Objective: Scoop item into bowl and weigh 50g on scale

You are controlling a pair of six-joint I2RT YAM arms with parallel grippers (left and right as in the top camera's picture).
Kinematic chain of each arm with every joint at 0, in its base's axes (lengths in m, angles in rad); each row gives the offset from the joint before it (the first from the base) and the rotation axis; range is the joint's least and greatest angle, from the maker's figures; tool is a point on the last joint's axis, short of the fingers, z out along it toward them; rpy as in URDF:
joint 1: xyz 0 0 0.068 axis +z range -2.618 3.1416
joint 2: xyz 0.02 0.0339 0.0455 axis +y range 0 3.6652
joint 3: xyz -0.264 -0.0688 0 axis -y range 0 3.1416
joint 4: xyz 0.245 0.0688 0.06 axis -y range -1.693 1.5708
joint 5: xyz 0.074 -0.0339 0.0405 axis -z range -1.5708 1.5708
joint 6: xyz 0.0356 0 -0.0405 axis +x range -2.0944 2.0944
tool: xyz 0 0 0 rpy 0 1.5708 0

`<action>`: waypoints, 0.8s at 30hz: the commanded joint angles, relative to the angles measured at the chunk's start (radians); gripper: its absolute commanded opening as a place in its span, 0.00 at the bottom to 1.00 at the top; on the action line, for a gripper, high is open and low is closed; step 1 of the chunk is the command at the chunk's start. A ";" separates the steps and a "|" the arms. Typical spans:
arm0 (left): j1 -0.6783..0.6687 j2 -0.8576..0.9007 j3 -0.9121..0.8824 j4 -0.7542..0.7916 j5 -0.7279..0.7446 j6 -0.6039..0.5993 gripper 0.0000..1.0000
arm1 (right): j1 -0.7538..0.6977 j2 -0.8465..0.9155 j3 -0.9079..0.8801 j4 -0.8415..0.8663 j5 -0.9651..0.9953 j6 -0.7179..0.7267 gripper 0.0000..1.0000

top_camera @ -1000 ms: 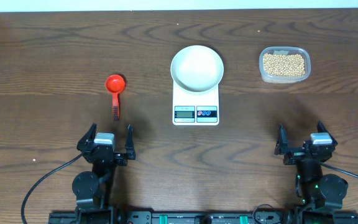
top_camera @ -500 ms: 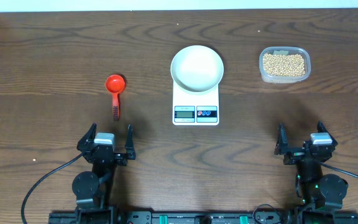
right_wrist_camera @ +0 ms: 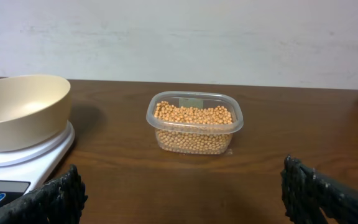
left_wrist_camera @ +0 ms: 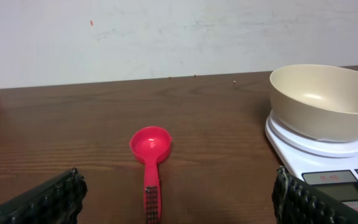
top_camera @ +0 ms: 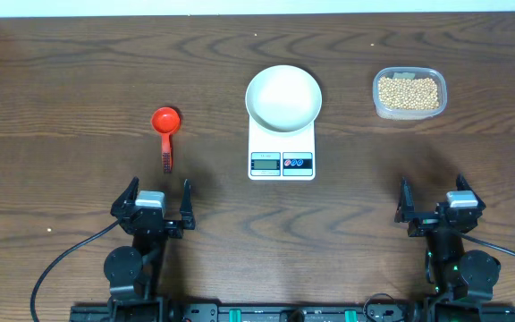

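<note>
The left gripper (top_camera: 160,184) and right gripper (top_camera: 432,186) stand wide open, empty, by the table's (top_camera: 61,80) near edge. The bowl (top_camera: 282,96) sits on the scale (top_camera: 282,162) mid-table; the beans (top_camera: 408,91) (in a clear tub (top_camera: 379,106)) sit toward the far right corner.

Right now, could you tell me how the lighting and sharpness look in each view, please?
Overhead: even light, no glare, sharp, though the scale display is too small to read. Left wrist: warmer cast, soft highlight inside the bowl, red scoop sharp. Right wrist: beans crisp in the clear tub, soft shadow beside the bowl.
</note>
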State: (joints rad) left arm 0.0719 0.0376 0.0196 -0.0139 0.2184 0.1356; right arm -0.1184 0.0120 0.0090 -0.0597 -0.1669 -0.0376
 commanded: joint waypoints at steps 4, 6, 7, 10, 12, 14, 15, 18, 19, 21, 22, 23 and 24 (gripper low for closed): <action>0.003 0.007 -0.016 -0.037 -0.002 -0.030 0.98 | 0.008 -0.005 -0.003 -0.002 0.004 -0.005 0.99; 0.003 0.007 -0.016 -0.037 -0.002 -0.043 0.98 | 0.008 -0.005 -0.003 -0.002 0.003 -0.005 0.99; 0.003 0.007 -0.016 -0.037 -0.002 -0.043 0.98 | 0.008 -0.005 -0.003 -0.002 0.003 -0.005 0.99; 0.003 0.007 -0.016 -0.037 -0.002 -0.043 0.98 | 0.008 -0.005 -0.003 -0.002 0.003 -0.005 0.99; 0.003 0.007 -0.016 -0.037 -0.001 -0.044 0.98 | 0.008 -0.005 -0.003 -0.002 0.004 -0.005 0.99; 0.003 0.008 -0.016 -0.037 0.002 -0.044 0.98 | 0.008 -0.005 -0.003 -0.002 0.003 -0.005 0.99; 0.003 0.008 -0.016 -0.037 0.002 -0.044 0.98 | 0.008 -0.005 -0.003 -0.002 0.004 -0.005 0.99; 0.003 0.008 -0.015 -0.037 0.002 -0.044 0.98 | 0.008 -0.005 -0.003 -0.002 0.004 -0.005 0.99; 0.003 0.008 -0.014 -0.037 0.002 -0.044 0.98 | 0.008 -0.005 -0.003 -0.002 0.003 -0.005 0.99; 0.003 0.013 -0.010 -0.037 0.002 -0.044 0.98 | 0.008 -0.005 -0.003 -0.002 0.004 -0.005 0.99; 0.003 0.019 -0.006 -0.037 0.002 -0.043 0.98 | 0.008 -0.005 -0.003 -0.002 0.003 -0.005 0.99; 0.003 0.025 0.001 -0.037 0.002 -0.043 0.98 | 0.008 -0.005 -0.003 -0.002 0.003 -0.005 0.99; 0.003 0.031 0.007 -0.037 0.002 -0.043 0.98 | 0.008 -0.005 -0.003 -0.002 0.004 -0.005 0.99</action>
State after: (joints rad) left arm 0.0719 0.0513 0.0223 -0.0177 0.2184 0.1013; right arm -0.1184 0.0120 0.0090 -0.0597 -0.1669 -0.0372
